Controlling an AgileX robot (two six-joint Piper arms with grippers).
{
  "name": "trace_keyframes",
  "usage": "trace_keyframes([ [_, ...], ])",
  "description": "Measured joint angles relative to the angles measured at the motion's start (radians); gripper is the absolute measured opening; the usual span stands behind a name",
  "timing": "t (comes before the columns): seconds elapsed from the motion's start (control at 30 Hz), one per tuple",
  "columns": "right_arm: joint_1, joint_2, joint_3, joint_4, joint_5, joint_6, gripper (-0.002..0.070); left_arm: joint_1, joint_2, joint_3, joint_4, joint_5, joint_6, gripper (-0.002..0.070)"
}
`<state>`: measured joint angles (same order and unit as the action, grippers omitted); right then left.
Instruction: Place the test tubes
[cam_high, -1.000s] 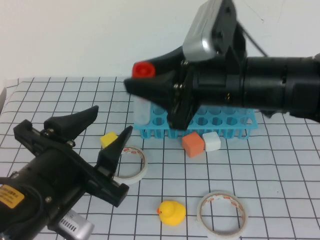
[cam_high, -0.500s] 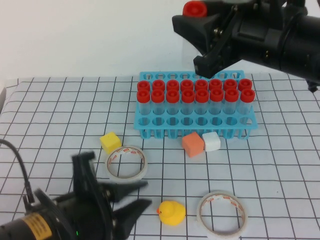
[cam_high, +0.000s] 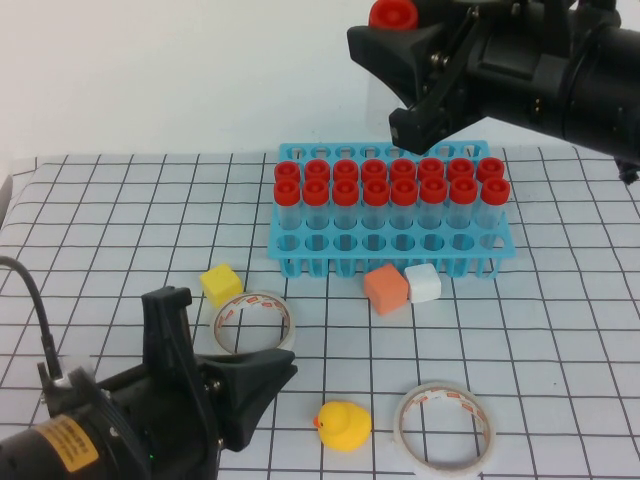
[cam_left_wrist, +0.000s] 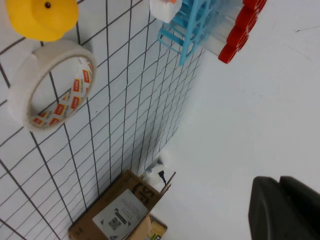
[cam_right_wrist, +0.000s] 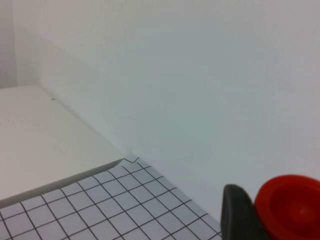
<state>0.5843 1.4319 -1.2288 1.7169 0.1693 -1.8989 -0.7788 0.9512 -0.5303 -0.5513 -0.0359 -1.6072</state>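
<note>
Lifted away from the blue rack (cam_high: 290, 262) since one second ago and now high in the upper right of the frame: right gripper (cam_high: 385, 60). Grips one test tube (cam_high: 393, 14) just under its red cap, with the clear body faintly visible below the fingers, probably so that the tube stays upright and can go straight down into a hole. Shown in the right wrist view only as a red cap at the lower right edge, beside one dark finger.

Also changed: left gripper (cam_high: 270, 372), wide open before, now with jaws pressed together on nothing, low in the lower left of the frame, near the tape roll (cam_high: 254, 325) and the yellow duck (cam_high: 343, 425). Seems parked out of the way, to leave the blue rack free for the other arm.

Standing in the blue rack at the centre of the frame: two middle rows full of red-capped tubes (cam_high: 390, 190); front and back holes empty. Just in front, side by side: orange cube (cam_high: 387, 288) and white cube (cam_high: 423, 283).

Likely next: bring the held test tube above a free front hole, then lower. Risk of hitting caps already placed if lowered too far back.
</note>
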Motion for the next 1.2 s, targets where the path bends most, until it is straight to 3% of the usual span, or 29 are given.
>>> trace_keyframes([
  [0.27, 0.0, 0.0, 0.0, 0.0, 0.0, 0.0, 0.028, 0.0, 0.0, 0.0, -0.004, -0.007, 0.016, 0.0],
  [0.53, 0.0, 0.0, 0.0, 0.0, 0.0, -0.002, 0.028, 0.0, 0.0, 0.0, 0.206, -0.012, 0.33, 0.0],
  [0.67, 0.0, 0.0, 0.0, 0.0, 0.0, -0.013, 0.028, 0.0, 0.0, 0.0, 0.438, -0.057, 0.626, 0.0],
  [0.77, 0.0, 0.0, 0.0, 0.0, 0.0, -0.024, 0.028, 0.0, 0.0, 0.0, 0.693, -0.089, 0.786, 0.0],
  [0.93, 0.0, 0.0, 0.0, 0.0, 0.0, -0.037, 0.028, 0.0, 0.0, 0.0, 1.169, -0.109, 0.848, 0.0],
  [1.0, 0.0, -0.004, 0.0, 0.0, -0.002, -0.038, 0.028, 0.0, 0.0, 0.0, 1.299, -0.115, 0.848, 0.0],
  [1.2, 0.0, -0.054, 0.002, 0.0, -0.049, -0.028, 0.028, 0.0, 0.0, 0.0, 1.454, -0.125, 0.858, 0.0],
])
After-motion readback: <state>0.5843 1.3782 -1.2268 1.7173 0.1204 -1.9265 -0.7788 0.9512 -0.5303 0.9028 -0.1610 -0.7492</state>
